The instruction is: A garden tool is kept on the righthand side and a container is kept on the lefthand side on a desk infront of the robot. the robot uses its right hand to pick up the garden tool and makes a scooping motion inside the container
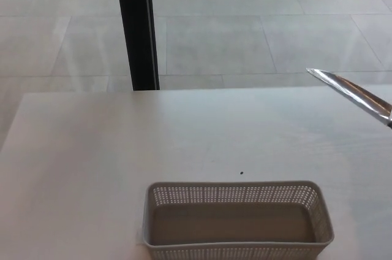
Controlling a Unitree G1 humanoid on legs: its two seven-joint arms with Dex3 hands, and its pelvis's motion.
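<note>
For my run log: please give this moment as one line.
trowel: blade at right edge, in air | basket: empty, on table | hands: out of view

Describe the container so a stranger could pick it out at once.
Start at the pale desk. The container stands at its near edge, just right of centre. It is a long grey basket with perforated walls, and the only thing resting on the desk; the shiny trowel blade shows far right.

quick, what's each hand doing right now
Left hand: not in view.
Right hand: not in view; only the trowel blade shows at the right edge, above the table.
</note>
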